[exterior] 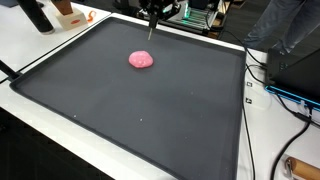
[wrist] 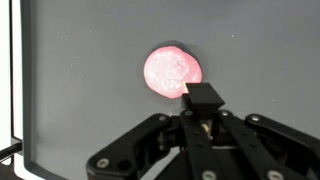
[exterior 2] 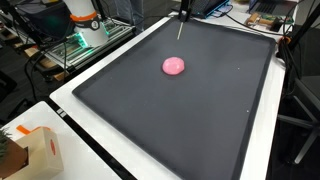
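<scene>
We see a pink lump [exterior: 142, 60] of soft, dough-like stuff lying alone on a wide dark tray [exterior: 130, 115]. It sits in the half of the tray nearer the arm and roughly midway across. In both exterior views it looks round and slightly flattened [exterior 2: 174, 66]. We can make out no real long axis, so no side of it stands out from the rest.

The jaws come in over the tray's rim on the robot's side. They are drawn close together on a slim light-coloured rod [exterior: 151, 30], which hangs roughly upright below them. In an exterior view the rod [exterior 2: 180, 27] stands apart from the lump, which lies further in toward the middle of the tray. We cannot tell whether the rod's tip touches the tray.

In the wrist view the rod's blunt end [wrist: 203, 97] overlaps the lump's near edge [wrist: 172, 70]. The lump lies straight ahead of the jaws and a little to the picture's left. Only this one arm is in play.

The tray rests on a white surface [exterior 2: 80, 125], with a cardboard box [exterior 2: 35, 150] at one corner and cables [exterior: 270, 85] beside it.
</scene>
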